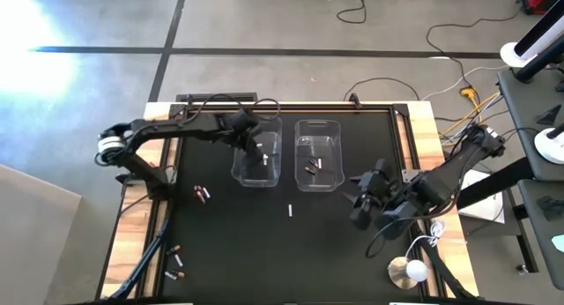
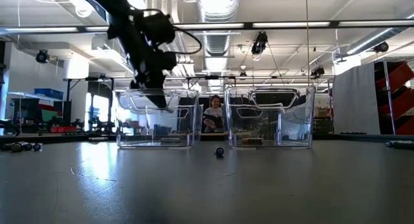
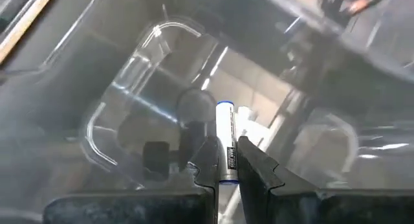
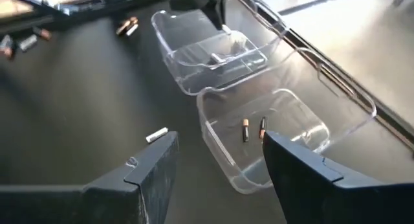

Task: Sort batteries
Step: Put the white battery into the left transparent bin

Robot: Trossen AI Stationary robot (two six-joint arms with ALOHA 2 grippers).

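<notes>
two clear bins mid-table, open mat around

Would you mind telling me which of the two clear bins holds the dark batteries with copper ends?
The right-hand bin, nearer the right arm: two dark copper-ended batteries lie in it. The left bin holds silvery-white cells only.

One silvery-white cylindrical battery with a blue end is pinched between dark fingers, above the left clear plastic bin. More silvery-white cells lie flat on that bin's floor. Two dark batteries with copper-red ends lie side by side in the right clear bin. One silvery cell lies alone on the black table in front of the bins. Loose mixed cells near the left edge, more at the front left.
</notes>
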